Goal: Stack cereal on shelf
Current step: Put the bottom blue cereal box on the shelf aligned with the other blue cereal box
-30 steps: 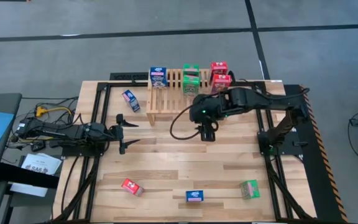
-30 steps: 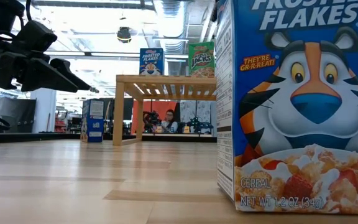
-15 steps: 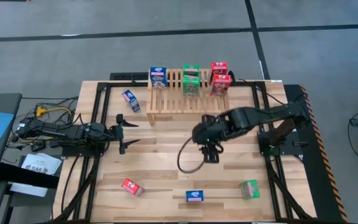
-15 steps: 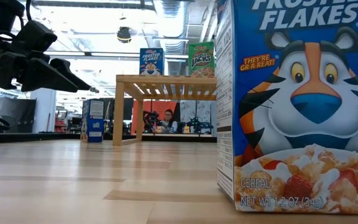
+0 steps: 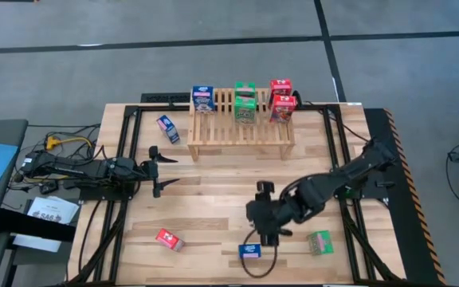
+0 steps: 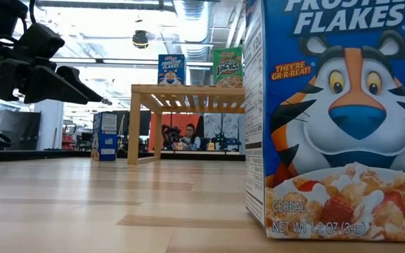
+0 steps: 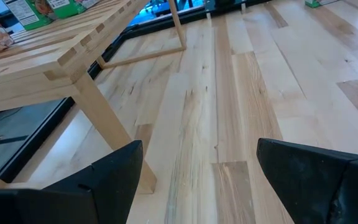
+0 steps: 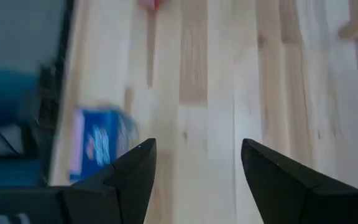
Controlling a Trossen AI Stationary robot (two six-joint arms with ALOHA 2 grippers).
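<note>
Far left, low over the bench point(image 5: 213, 191): left fingers point(image 7: 316, 174), spread wide, gripping nothing. Little hazard there unless swung toward the lone blue box point(image 5: 167, 128), set askew just beside the left end of the shelf; could skid that light carton along the planks. Nearer the front edge, well apart from the shelf: a red box point(image 5: 168, 239), also askew. Next along, the shelf point(image 5: 241, 135) itself: pale wood, thin parallel slats with gaps between, short side legs. Carries toward its back one upright blue carton point(image 5: 203, 99), two green boxes point(image 5: 245, 108) and two red cartons point(image 5: 282, 104). Could snag a box corner in a slat gap, or topple those small upright cartons with a careless nudge on set-down, being smooth printed card, light and quick to slide. Then, at the front edge, the near blue box point(image 5: 251, 250), and right by it the right fingers point(image 8: 123, 180), parted and empty. Could close off-centre and spin the carton on the slick planks, squeeze too hard and dent the thin card, or press down and shove it toward the bench edge close by. Rightmost, a green box point(image 5: 319, 242), near enough to be clipped by a wide sweep. Bench: hard, smooth wood planks inside a black frame.
</note>
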